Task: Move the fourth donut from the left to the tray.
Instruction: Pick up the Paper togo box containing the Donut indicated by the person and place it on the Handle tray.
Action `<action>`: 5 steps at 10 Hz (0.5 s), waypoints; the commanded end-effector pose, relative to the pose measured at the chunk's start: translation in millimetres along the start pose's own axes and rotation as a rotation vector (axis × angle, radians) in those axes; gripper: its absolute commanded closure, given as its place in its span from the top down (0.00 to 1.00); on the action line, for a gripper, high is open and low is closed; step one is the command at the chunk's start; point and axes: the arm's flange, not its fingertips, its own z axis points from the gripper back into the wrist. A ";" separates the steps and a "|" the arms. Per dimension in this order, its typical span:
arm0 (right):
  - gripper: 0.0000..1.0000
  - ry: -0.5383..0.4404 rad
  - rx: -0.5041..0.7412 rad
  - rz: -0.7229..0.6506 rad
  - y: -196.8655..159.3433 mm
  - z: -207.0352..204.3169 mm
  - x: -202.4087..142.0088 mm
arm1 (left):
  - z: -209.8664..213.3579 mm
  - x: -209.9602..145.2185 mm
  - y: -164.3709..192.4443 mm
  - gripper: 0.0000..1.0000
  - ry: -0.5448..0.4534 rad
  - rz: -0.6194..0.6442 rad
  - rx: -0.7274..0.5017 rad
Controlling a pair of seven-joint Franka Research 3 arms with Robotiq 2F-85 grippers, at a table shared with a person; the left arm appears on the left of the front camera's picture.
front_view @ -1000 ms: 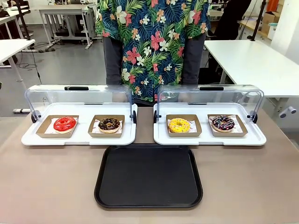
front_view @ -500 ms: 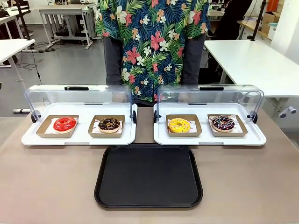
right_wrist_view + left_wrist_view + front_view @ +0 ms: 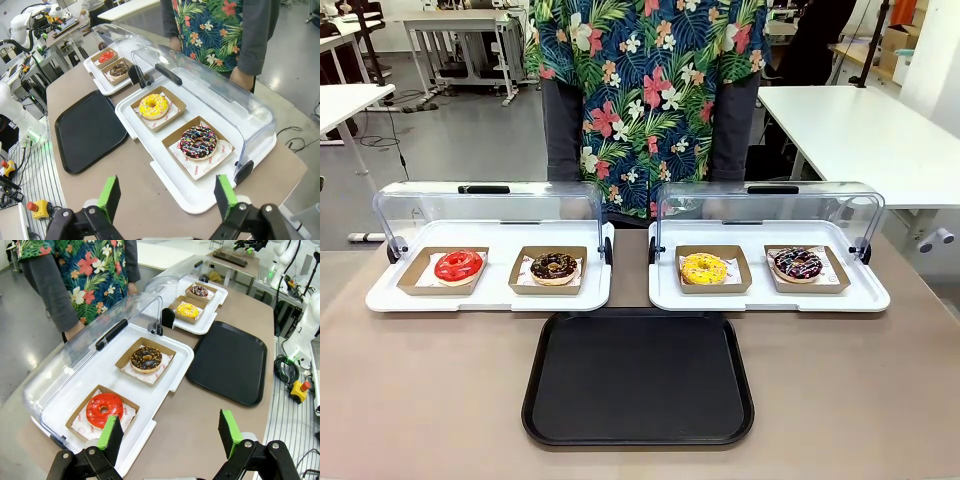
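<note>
My right gripper (image 3: 167, 195), jaws wide, faces the fourth donut (image 3: 198, 142) under its raised lid (image 3: 200, 85), nearest for carrying it to the tray (image 3: 90, 131); my left gripper (image 3: 170, 434) gapes idle.

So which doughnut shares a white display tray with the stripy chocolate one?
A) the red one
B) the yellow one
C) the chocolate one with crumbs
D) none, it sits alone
B: the yellow donut lies beside the fourth donut on the same white display tray, the one on the robot's right, while the other two donuts are on the other display tray.
</note>
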 end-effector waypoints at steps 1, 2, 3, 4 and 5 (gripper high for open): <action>1.00 -0.032 0.003 0.024 -1.7 -1.4 1.3 | 2.0 4.1 0.8 1.00 -0.008 0.011 -0.004; 1.00 -0.032 0.003 0.024 -1.7 -1.4 1.3 | 2.0 4.1 0.8 1.00 -0.008 0.011 -0.004; 1.00 -0.032 0.003 0.024 -1.7 -1.4 1.3 | 2.0 4.1 0.8 1.00 -0.008 0.011 -0.004; 1.00 -0.032 0.003 0.024 -1.7 -1.4 1.3 | 2.0 4.1 0.8 1.00 -0.008 0.011 -0.004; 1.00 -0.032 0.003 0.024 -1.7 -1.4 1.3 | 2.0 4.1 0.8 1.00 -0.008 0.011 -0.004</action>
